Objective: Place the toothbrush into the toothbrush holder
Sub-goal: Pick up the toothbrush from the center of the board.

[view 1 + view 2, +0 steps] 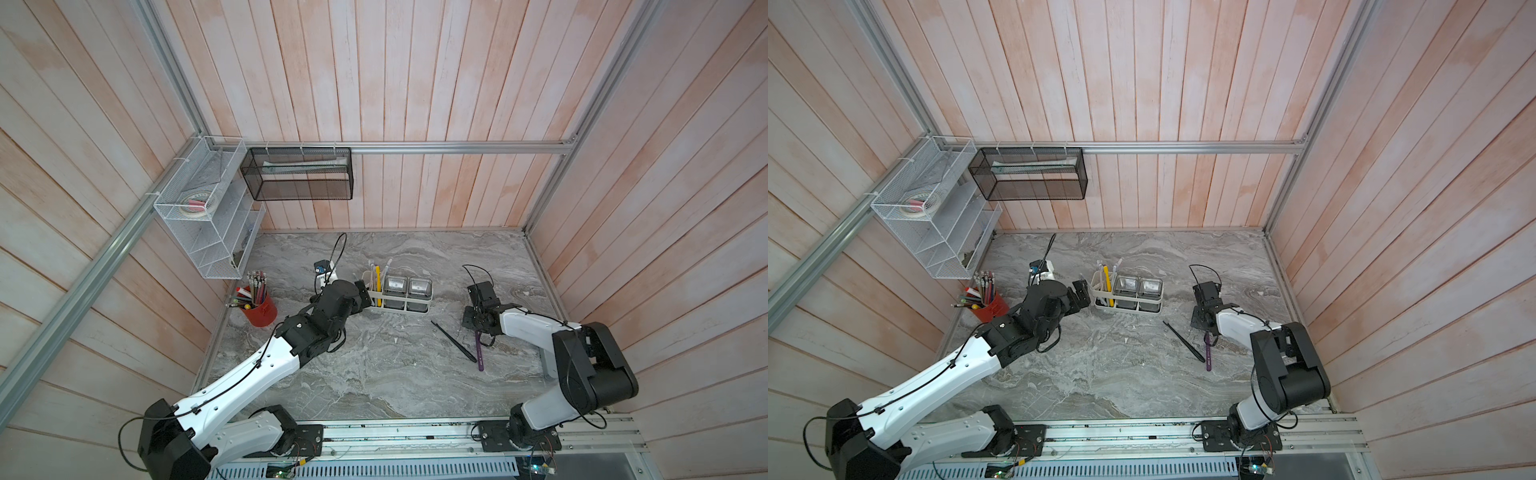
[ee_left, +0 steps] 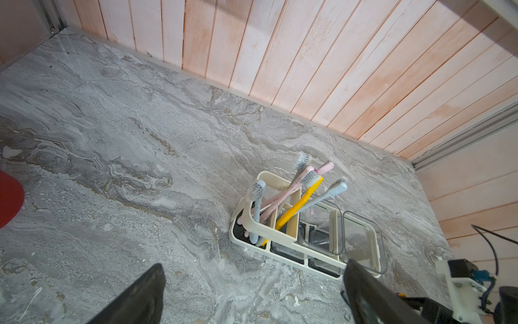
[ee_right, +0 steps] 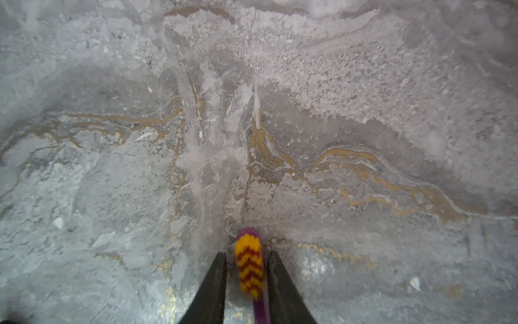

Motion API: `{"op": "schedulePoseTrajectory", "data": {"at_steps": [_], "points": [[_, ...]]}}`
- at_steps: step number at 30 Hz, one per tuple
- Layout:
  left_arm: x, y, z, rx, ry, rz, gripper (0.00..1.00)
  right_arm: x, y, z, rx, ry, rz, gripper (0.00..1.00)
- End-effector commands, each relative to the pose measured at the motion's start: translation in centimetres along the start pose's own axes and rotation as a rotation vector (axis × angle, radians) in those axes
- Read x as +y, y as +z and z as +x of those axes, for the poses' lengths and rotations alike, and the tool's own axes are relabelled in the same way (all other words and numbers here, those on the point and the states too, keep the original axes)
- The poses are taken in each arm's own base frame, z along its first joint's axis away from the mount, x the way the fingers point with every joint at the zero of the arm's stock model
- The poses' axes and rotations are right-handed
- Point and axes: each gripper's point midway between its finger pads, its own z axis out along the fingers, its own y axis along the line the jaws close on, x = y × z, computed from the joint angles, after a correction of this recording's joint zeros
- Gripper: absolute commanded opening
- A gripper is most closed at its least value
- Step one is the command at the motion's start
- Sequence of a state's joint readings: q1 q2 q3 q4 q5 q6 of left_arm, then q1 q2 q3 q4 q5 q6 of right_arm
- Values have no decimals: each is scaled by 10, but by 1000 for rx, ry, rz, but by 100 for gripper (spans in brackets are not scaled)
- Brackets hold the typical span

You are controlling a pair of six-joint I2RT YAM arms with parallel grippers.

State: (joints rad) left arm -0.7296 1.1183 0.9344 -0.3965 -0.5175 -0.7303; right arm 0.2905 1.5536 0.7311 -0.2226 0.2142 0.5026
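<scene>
The purple toothbrush (image 1: 480, 353) lies on the marble table (image 1: 374, 374), well apart from the toothbrush holder (image 1: 401, 309). The right gripper (image 3: 246, 254) sits low over its yellow-and-red bristle head, jaws narrow on either side; whether they pinch it, cannot tell. The left gripper (image 2: 253, 263) is spread wide and empty, just beside the holder's slotted end.

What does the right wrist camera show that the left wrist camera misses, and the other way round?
Only the right wrist view: a purple toothbrush with yellow and red bristles, between the fingers of the right pincer; whether they grip it I cannot tell. Only the left wrist view: the white toothbrush holder with several brushes standing in one end and two clear cups, the wide-open left pincer, the plank wall and a sliver of the red cup. Both: the grey marbled table top.
</scene>
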Motion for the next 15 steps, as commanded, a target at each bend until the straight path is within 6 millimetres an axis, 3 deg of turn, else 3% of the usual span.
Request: {"op": "schedulePoseTrajectory", "data": {"at_steps": [1, 8, 15], "points": [[-1, 1, 7, 19, -1, 10, 100, -1, 6, 7, 27, -3, -7, 25], [-1, 3, 12, 31, -1, 11, 100, 0, 6, 9, 35, -3, -17, 16], [-6, 5, 10, 31, -9, 21, 100, 6, -18, -5, -19, 2, -68, 13]]}}
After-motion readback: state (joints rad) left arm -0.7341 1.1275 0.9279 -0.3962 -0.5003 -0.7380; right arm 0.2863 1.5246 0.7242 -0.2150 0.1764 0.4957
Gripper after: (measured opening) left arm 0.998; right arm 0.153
